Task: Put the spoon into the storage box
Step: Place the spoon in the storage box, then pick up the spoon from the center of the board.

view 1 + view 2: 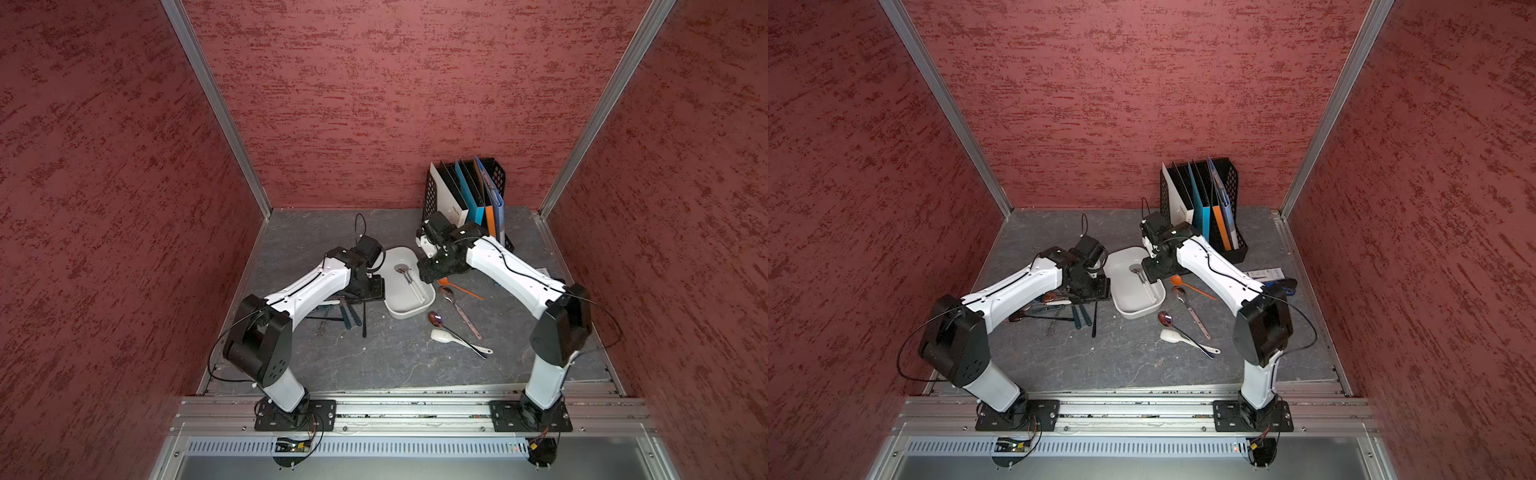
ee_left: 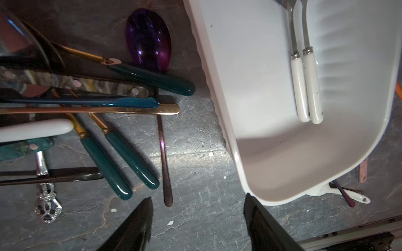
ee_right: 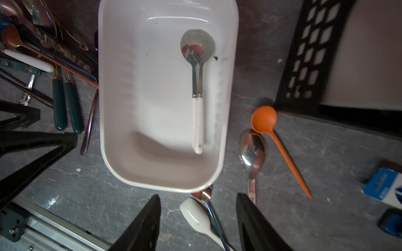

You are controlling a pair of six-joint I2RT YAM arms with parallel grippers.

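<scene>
Both top views give you soft, even, rather dim light. The red walls (image 1: pixel 395 83) look slightly smeared, and the wide lens splays the frame posts (image 1: pixel 218 108) outward. Shadows on the grey surface (image 1: pixel 374 361) are faint. In your left wrist view a pale streak of glare crosses the surface. A hard violet highlight sits on the purple spoon bowl (image 2: pixel 149 39), and the cutlery (image 2: pixel 26 91) near the picture's edge goes out of focus. In your right wrist view the storage box (image 3: pixel 141 97) is washed bright, with a grey shadow pooled at one end. The file rack (image 3: pixel 304 65) and blue carton (image 3: pixel 382 187) blur.
</scene>
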